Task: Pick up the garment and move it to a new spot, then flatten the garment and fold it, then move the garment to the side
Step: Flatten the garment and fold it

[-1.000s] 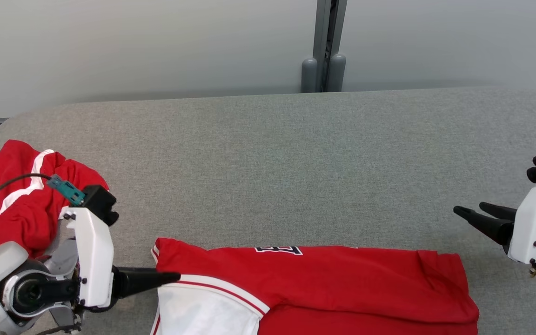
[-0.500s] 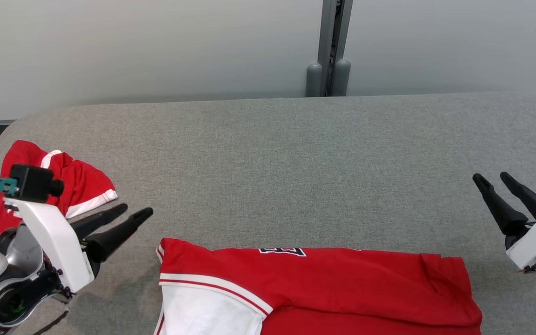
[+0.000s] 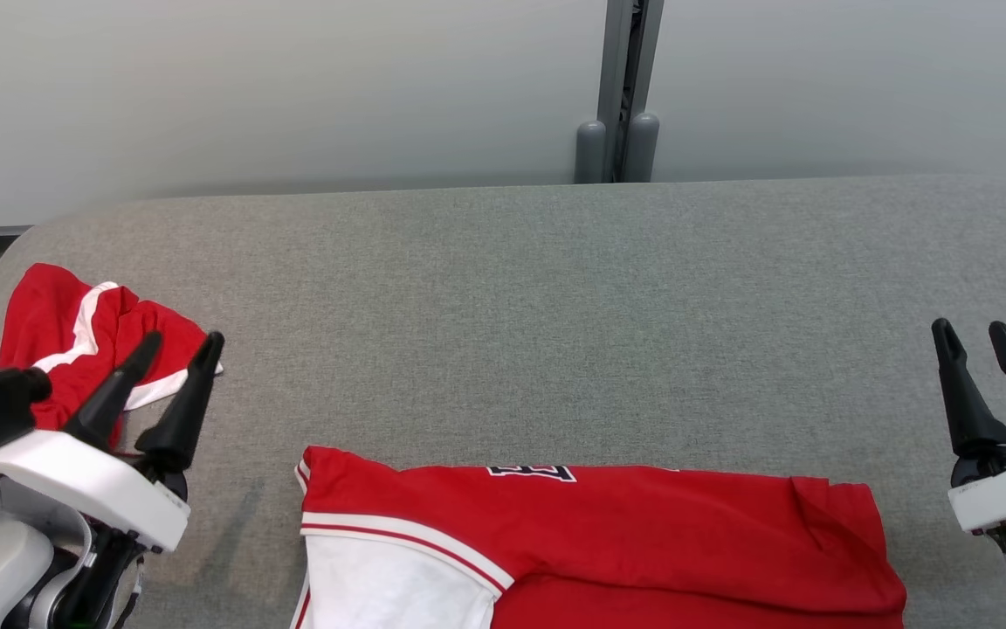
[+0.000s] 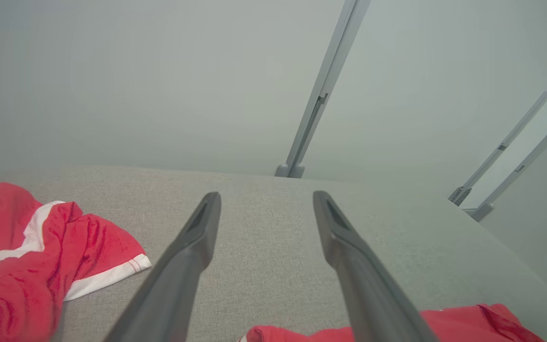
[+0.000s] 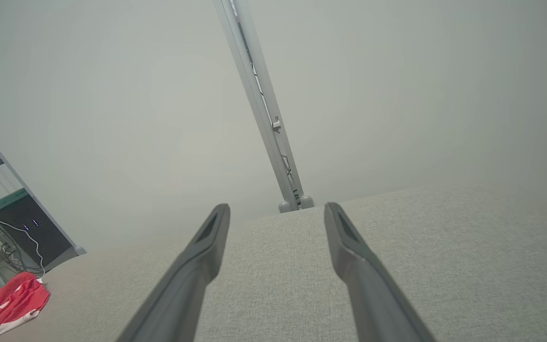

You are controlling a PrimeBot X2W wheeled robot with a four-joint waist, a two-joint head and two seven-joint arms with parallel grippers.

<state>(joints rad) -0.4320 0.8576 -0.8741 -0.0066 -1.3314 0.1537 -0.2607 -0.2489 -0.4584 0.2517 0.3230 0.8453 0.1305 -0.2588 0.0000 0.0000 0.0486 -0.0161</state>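
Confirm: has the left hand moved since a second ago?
Yes. The left hand swung left, away from the folded jersey; its fingers now point up the view.

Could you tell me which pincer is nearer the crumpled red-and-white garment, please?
Left. The left pincer sits right beside the crumpled garment, its fingertips overlapping its hem in the head view; the right pincer is far across the table.
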